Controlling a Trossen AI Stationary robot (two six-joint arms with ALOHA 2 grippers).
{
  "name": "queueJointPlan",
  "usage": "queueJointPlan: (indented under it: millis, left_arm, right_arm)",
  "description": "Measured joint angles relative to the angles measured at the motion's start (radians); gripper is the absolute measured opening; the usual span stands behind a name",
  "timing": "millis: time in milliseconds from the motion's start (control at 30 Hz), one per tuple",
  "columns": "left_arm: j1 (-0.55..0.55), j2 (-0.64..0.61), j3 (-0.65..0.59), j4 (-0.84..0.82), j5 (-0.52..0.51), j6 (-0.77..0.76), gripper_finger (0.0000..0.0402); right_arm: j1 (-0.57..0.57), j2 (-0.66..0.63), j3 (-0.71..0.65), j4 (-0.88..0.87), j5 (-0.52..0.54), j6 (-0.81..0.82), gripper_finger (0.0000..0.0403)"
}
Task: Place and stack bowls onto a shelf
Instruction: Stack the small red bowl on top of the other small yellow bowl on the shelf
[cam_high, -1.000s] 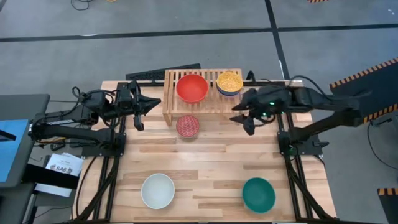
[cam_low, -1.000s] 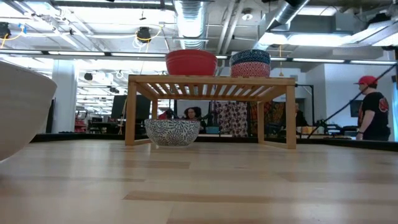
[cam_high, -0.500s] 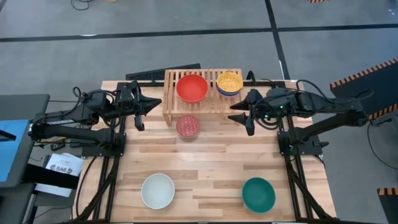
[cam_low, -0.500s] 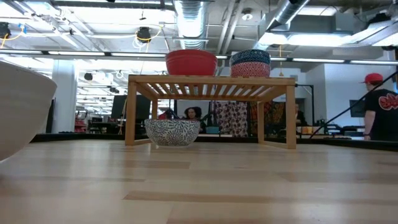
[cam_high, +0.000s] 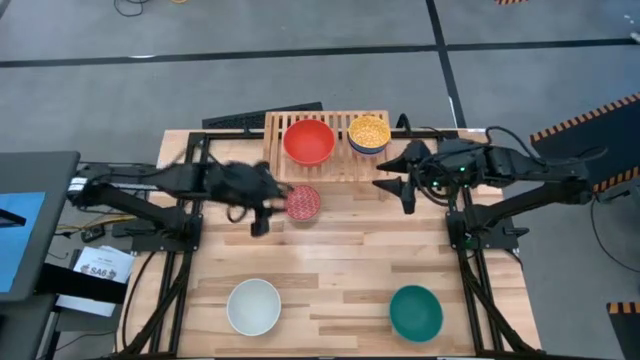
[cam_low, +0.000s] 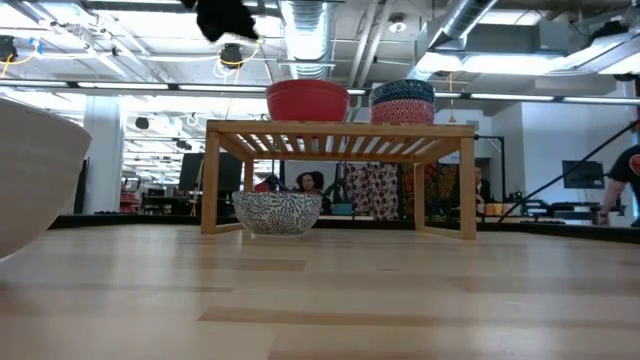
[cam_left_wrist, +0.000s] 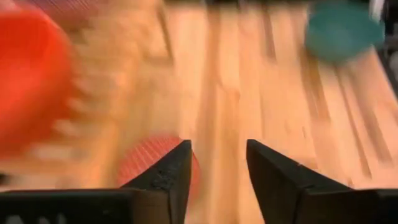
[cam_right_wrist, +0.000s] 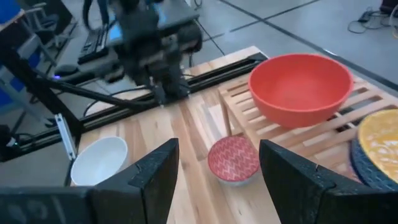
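Mostly blurred: left gripper beside pink-red patterned bowl.

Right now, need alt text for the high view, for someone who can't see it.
Overhead: the left gripper reaches toward the pink-red patterned bowl on the plank table, just in front of the shelf. The shelf holds a red bowl and a yellow patterned bowl. The right gripper waits open beside the shelf; a white bowl and teal bowl sit near the front edge.
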Motion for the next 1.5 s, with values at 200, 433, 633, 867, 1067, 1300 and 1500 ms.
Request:
queueJointPlan:
  millis: [200,433,633,867,1067,1300,1500]
  left_arm:
    - [-0.068,0.129,-0.161,0.176,-0.086,-0.091,0.0162]
    - [-0.058,0.288,-0.232,0.313,-0.100,-0.015,0.0162]
    - [-0.052,0.392,-0.232,0.310,-0.127,0.106,0.0162]
    - [-0.061,0.375,-0.202,0.324,-0.194,0.163,0.0162]
    - [-0.036,0.369,-0.200,0.306,-0.166,0.194,0.0162]
    - [0.008,0.410,-0.200,0.294,-0.105,0.208,0.0162]
    - [0.020,0.434,-0.206,0.285,-0.076,0.200,0.0162]
  right_arm:
    - [0.000,-0.042,0.000,-0.023,0.045,-0.004,0.0249]
    - [0.000,-0.041,0.000,-0.019,0.056,-0.020,0.0249]
    - [0.000,-0.040,0.000,-0.020,0.056,-0.026,0.0249]
    - [0.000,-0.041,0.000,-0.021,0.056,-0.020,0.0249]
    - [0.000,-0.041,0.000,-0.029,0.056,-0.019,0.0249]
    - [0.000,-0.041,0.000,-0.038,0.055,-0.019,0.0249]
    - [0.000,-0.041,0.000,-0.039,0.055,-0.018,0.0249]
